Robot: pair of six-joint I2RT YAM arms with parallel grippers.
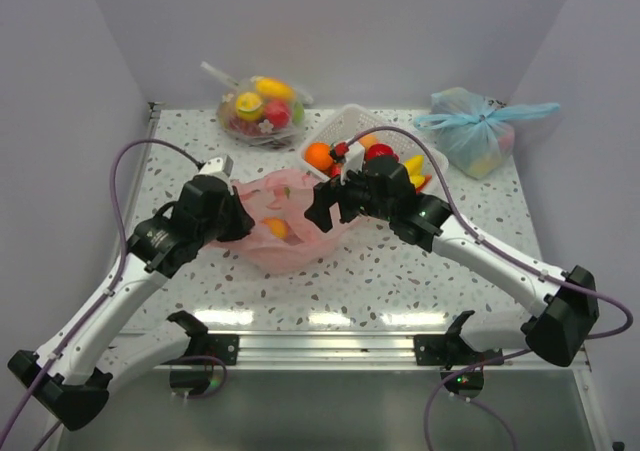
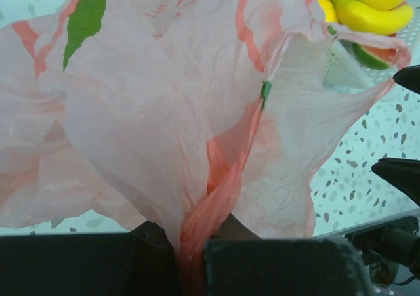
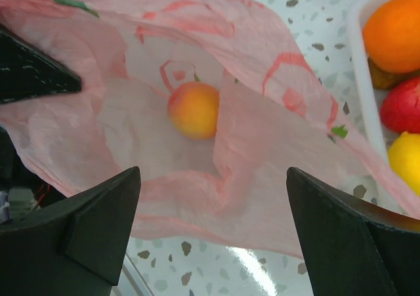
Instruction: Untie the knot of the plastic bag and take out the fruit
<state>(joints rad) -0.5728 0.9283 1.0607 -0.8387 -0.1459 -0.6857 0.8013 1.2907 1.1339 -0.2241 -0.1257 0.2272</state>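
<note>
The pink plastic bag (image 1: 290, 246) lies crumpled at the table's middle with its mouth spread open. A twisted strand of its handle film (image 2: 220, 191) runs down into my left gripper (image 2: 193, 266), which is shut on it at the bag's left side (image 1: 238, 223). My right gripper (image 3: 211, 178) hangs open over the bag's right rim (image 1: 322, 211), with only film below it. One fruit, a yellow-orange peach (image 3: 193, 109), rests inside the bag (image 1: 277, 228). No tied knot shows on the pink bag.
A white basket (image 1: 345, 123) behind the bag holds an orange (image 3: 394, 30), a red apple (image 3: 403, 105) and bananas (image 2: 367, 0). A clear bag of fruit (image 1: 260, 108) sits at the back left. A light blue bag (image 1: 478, 136) sits at the back right.
</note>
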